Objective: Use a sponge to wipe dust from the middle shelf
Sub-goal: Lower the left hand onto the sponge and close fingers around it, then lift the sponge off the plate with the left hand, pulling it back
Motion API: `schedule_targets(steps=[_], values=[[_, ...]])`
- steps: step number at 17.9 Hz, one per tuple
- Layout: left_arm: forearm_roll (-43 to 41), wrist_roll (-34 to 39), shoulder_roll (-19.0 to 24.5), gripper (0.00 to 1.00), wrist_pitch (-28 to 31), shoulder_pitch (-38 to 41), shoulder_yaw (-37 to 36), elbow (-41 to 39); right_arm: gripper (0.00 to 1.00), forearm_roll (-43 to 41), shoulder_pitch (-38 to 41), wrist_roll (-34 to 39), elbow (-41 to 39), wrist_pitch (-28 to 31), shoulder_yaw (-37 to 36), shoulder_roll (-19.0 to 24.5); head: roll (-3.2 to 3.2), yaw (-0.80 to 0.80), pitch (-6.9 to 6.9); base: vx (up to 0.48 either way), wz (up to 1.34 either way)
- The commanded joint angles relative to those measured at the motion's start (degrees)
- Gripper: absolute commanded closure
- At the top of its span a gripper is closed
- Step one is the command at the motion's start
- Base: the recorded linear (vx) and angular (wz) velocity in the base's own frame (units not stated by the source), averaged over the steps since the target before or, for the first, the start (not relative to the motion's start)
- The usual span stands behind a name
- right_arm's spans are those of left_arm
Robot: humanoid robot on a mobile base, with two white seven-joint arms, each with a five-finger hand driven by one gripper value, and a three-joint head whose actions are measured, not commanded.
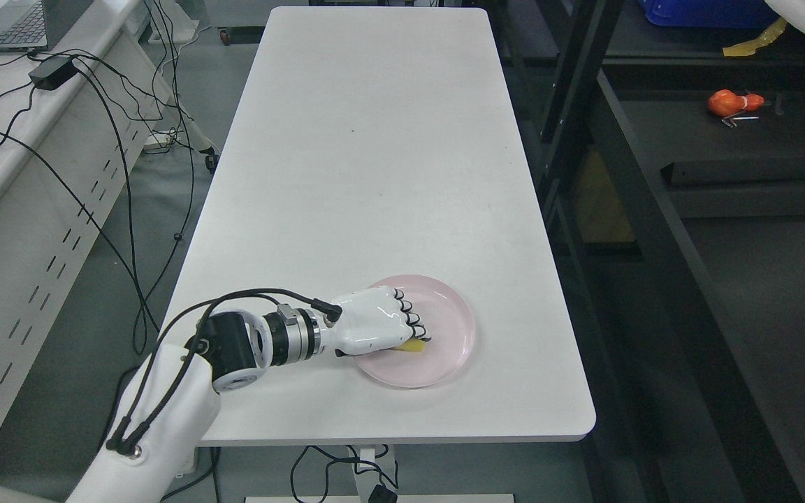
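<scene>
A: left hand point(378, 321) w/ fingers curled over the yellow sponge point(414, 345) on the pink plate point(455, 342), table's point(374, 140) 6 o'clock end. Pickup step imo.

B: yep, next it needs to lift & swing to the shelf point(745, 150) at 2 o'clock.

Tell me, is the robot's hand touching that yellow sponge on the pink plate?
Touching. In the head view the left hand lies over the sponge on the plate, its curled fingers covering most of it.
</scene>
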Motion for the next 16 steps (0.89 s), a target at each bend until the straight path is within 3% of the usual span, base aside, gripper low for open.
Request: schedule_targets(steps=[1, 4, 9, 10, 13, 16], values=[[12.0, -1.1, -0.7, 0.89, 0.0, 1.9, 10.1, 0.4, 0.00, 0.0, 0.0, 0.0, -1.0, 0.0, 0.0, -1.0, 0.00, 0.00, 0.00, -0.001, -0.01], [26.0, -2.2, -1.6, 1.00, 0.0, 4.2, 15.3, 0.4, 0.00, 0.0, 0.0, 0.0, -1.0, 0.0, 0.0, -1.0, 0.00, 0.00, 0.00, 0.000, 0.00], [44.1, -4.5, -11.9, 1.00, 0.0, 7.1, 29.4, 0.8, 0.00, 0.0, 0.0, 0.0, -1.0, 0.0, 0.0, -1.0, 0.00, 0.00, 0.00, 0.000, 0.00], [47.2, -4.5, -11.9, 1.00, 0.0, 7.1, 31.4, 0.8, 0.00, 0.0, 0.0, 0.0, -1.0, 0.0, 0.0, -1.0, 0.00, 0.00, 0.00, 0.000, 0.00], [66.3, -0.7, -11.9, 1.00, 9.5, 7.1, 33.3, -1.1, 0.00, 0.0, 0.0, 0.0, -1.0, 0.0, 0.0, -1.0, 0.00, 0.00, 0.00, 0.000, 0.00], [75.0, 8.5, -11.9, 1.00, 21.4, 8.5, 35.4, -4.4, 0.00, 0.0, 0.0, 0.0, -1.0, 0.0, 0.1, -1.0, 0.00, 0.00, 0.00, 0.000, 0.00]])
